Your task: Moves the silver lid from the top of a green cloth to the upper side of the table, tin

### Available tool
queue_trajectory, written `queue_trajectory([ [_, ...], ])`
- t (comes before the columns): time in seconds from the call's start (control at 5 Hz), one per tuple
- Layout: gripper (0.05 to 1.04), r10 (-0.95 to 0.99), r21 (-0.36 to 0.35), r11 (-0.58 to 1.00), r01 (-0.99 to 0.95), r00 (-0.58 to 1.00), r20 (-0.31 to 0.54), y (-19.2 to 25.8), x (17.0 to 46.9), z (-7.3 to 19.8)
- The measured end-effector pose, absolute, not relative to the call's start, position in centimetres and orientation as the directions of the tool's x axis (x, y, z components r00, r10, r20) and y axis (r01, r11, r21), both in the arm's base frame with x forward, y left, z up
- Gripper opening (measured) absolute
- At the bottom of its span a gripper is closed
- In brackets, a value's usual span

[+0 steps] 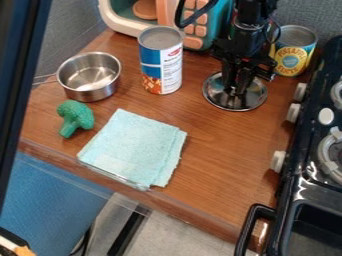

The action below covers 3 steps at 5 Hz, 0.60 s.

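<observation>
Spreading beneath it all is the wooden desk (220,155), with the black toy stove (284,192) along its right and a teal toy microwave (115,22) behind. The pale green cloth (133,147) lies near the front edge. A blue-and-white can (160,65), a yellow can (294,55) and, farther left, a steel pot (89,90) stand around. Between the cans, the silver lid (257,95) lies directly under the gripper (237,91); I cannot tell whether it is clamped. Green toy broccoli (77,116) sits by the cloth.

Silver lid (252,96) flat on table (224,150)
</observation>
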<state>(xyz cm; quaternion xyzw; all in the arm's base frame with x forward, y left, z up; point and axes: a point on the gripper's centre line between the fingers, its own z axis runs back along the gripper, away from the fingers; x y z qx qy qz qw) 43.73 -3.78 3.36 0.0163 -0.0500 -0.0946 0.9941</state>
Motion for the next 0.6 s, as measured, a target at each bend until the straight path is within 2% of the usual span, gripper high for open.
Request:
queue_trajectory([
  [0.2, 0.617, -0.196, 0.039, 0.980, 0.193, 0.978, 0.073, -3.8, 43.4, 3.5],
  [0.4, 0.911, -0.183, 0.043, 0.983, 0.181, 0.981, 0.066, -3.6, 43.6, 5.0],
  [0.6, 1.012, -0.201, 0.035, 0.979, 0.199, 0.976, 0.081, -3.9, 43.6, 7.7],
])
